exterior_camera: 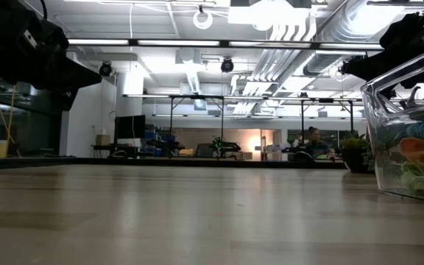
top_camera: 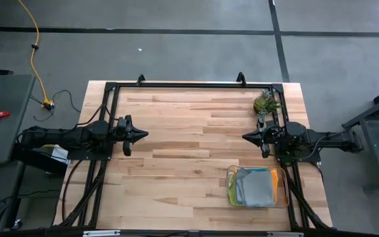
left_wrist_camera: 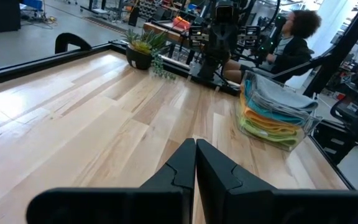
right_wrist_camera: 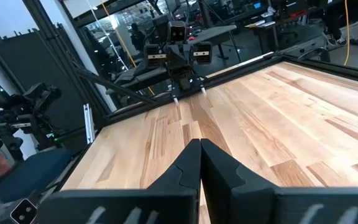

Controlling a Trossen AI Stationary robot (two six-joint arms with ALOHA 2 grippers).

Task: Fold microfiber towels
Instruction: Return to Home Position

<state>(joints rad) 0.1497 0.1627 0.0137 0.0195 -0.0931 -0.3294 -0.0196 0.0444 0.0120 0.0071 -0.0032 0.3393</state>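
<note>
Several microfiber towels (top_camera: 256,187) lie stacked in a clear plastic tray (top_camera: 231,197) near the table's front right, the grey one on top, with teal, orange and lime green below (left_wrist_camera: 272,115). My left gripper (top_camera: 145,134) stands shut at the table's left side, above the wood. At the right side, my right gripper (top_camera: 245,137) stands shut, just behind the tray. Both point toward the table's middle with nothing between their fingers.
A small green potted plant (top_camera: 266,103) stands at the far right corner. A black frame (top_camera: 189,83) runs along the table's far edge and sides. Bare wood (top_camera: 189,151) spans the middle between the arms. A person (left_wrist_camera: 294,37) sits beyond the table's right side.
</note>
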